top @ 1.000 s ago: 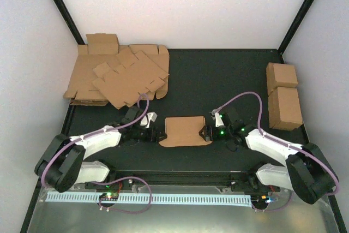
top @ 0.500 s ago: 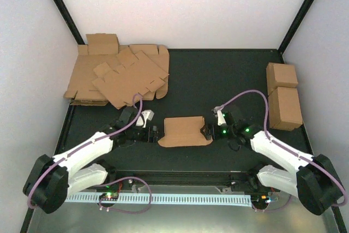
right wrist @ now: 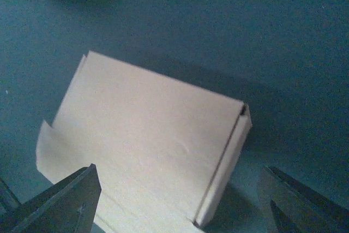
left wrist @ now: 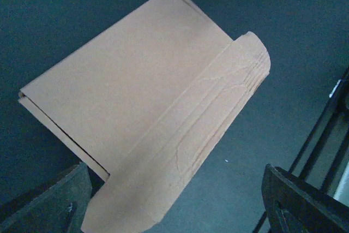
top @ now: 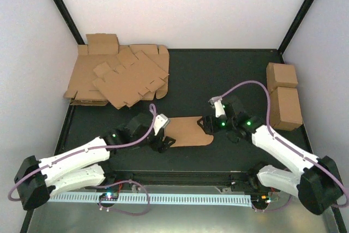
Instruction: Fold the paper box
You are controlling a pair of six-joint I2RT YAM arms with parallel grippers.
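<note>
The paper box (top: 190, 131) lies flat on the dark table between my arms, a partly folded brown cardboard piece. In the left wrist view the paper box (left wrist: 131, 91) shows a flat top panel and a rounded flap (left wrist: 191, 145) that reaches between my fingers. My left gripper (top: 167, 141) is open at the box's near left corner; it also shows in the left wrist view (left wrist: 174, 214). My right gripper (top: 206, 125) is open at the box's right end. In the right wrist view the right gripper (right wrist: 182, 211) is raised above the paper box (right wrist: 147, 140), whose folded side wall is on the right.
A heap of flat brown cardboard sheets (top: 117, 77) lies at the back left. Two brown cardboard cuboids (top: 282, 75) (top: 285, 107) stand by the right wall. A black rail (top: 180, 177) runs along the table's near edge.
My left gripper has moved up and slightly right, to the box's near left corner. My right gripper has moved a little away from me along the box's right end. The box has shifted slightly.
</note>
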